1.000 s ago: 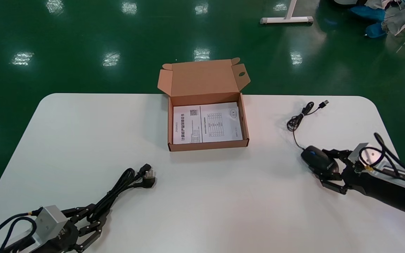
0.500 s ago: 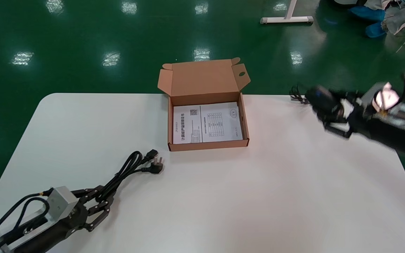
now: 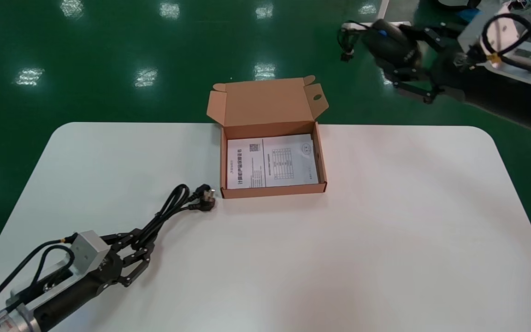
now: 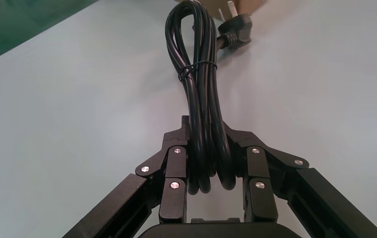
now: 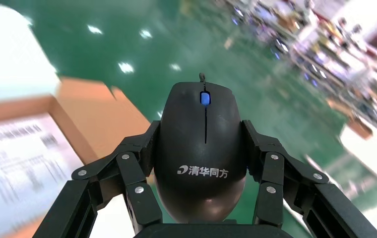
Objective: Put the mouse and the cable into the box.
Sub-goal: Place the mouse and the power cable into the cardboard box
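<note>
White table [image 3: 385, 230] bears box [image 3: 321, 161]; left gripper [image 3: 143, 249] clamps cable [image 3: 173, 207], right gripper [image 3: 399, 64] clamps mouse [image 3: 387, 44] aloft, cord [image 3: 346, 44] blurred.

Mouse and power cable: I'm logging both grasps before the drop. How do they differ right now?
The mouse is raised high in the air in the right gripper; the power cable stretches low along the table from the left gripper. The mouse is clamped across its body; the power cable only at one end of its looped bundle, its plug near the box. Both are black, gripped and outside the box.
</note>
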Controlling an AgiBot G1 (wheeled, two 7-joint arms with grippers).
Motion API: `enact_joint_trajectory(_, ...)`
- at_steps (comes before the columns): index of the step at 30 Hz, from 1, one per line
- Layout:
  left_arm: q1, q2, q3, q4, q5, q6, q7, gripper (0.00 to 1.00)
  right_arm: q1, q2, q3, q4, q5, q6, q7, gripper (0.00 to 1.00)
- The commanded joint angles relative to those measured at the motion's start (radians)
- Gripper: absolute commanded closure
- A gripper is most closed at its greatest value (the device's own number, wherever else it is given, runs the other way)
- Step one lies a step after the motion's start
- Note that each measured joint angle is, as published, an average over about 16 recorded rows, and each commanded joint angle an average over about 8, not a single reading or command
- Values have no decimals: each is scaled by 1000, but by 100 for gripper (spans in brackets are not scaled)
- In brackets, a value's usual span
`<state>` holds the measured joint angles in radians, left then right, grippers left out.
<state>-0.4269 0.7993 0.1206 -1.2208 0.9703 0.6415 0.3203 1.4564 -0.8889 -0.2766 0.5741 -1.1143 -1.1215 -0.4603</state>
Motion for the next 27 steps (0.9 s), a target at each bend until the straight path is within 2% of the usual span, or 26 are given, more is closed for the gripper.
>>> enact_joint_trajectory(1,11,9,-11,0,-7,-11,12,100,20,-13,-3,17,5,-22,2,100)
enact_joint_trajectory(8,32,27,-39,-24,-12,-55,41,100,38,-24,-37,63,-20,-78,38,100)
enact_joint_trajectory(17,33,24,-88,-41,-28,-83,73,100,-1,-48,-80,82,-44,-140,62,100)
enact_joint_trajectory(27,-56,13,-108,-108,-42,-62,85,100,-31,-75,-104,82,-62,-154,58,100)
